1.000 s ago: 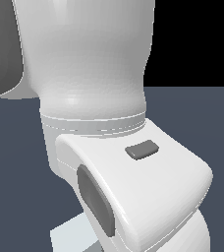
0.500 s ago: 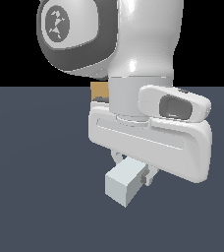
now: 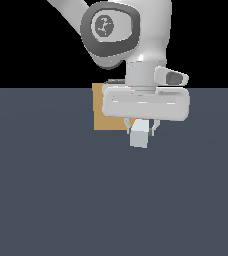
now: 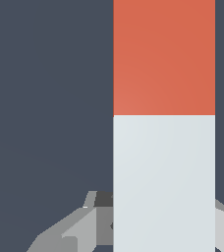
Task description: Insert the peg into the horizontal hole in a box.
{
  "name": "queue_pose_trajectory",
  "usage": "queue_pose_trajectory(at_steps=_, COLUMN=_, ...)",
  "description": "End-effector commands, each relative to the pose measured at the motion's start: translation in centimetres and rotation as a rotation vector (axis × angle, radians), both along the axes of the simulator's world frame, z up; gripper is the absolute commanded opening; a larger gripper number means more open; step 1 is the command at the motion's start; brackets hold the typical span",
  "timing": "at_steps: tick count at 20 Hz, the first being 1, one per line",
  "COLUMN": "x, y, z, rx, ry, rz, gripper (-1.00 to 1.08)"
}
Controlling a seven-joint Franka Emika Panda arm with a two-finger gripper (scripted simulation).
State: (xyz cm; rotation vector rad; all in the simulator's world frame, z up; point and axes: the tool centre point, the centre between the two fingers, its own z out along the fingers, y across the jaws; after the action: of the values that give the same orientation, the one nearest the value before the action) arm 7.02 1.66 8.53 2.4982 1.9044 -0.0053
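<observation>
Our arm has swung back from the camera, revealing the box [image 3: 107, 116] behind; our claw [image 3: 144, 129] is clamped on the peg [image 3: 139, 136], lifted off the worktop [image 3: 61, 190], ready for aligning.

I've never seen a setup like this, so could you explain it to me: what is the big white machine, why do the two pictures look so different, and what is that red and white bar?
These are simulator renders of one robot arm. The exterior view looks at the scene from off the arm: the white bulk is the arm's last joints, ending in the gripper. It seems closed on the peg, a square bar seen end-on here. Behind it stands the box, a tan block partly hidden by the arm; its hole is not visible. The wrist view comes from a camera on the arm itself, so the peg fills the picture, its far part red-orange, the rest pale, with a grey finger beside it. The dark floor lies underneath.
</observation>
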Motion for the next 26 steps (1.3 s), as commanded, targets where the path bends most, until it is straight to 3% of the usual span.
queue_pose_trajectory(at_steps=1, x=0.1, y=3.2, z=1.1, rx=0.000, ry=-0.003, rz=0.100, gripper=-1.00)
queue_pose_trajectory(at_steps=5, x=-0.5, y=7.1, z=2.1, rx=0.001, ry=-0.003, rz=0.221, gripper=-1.00)
queue_pose_trajectory(at_steps=10, x=-1.1, y=9.5, z=2.8, rx=0.002, ry=-0.002, rz=0.299, gripper=-1.00)
queue_pose_trajectory(at_steps=26, x=-1.2, y=9.3, z=2.8, rx=0.002, ry=-0.001, rz=0.297, gripper=-1.00)
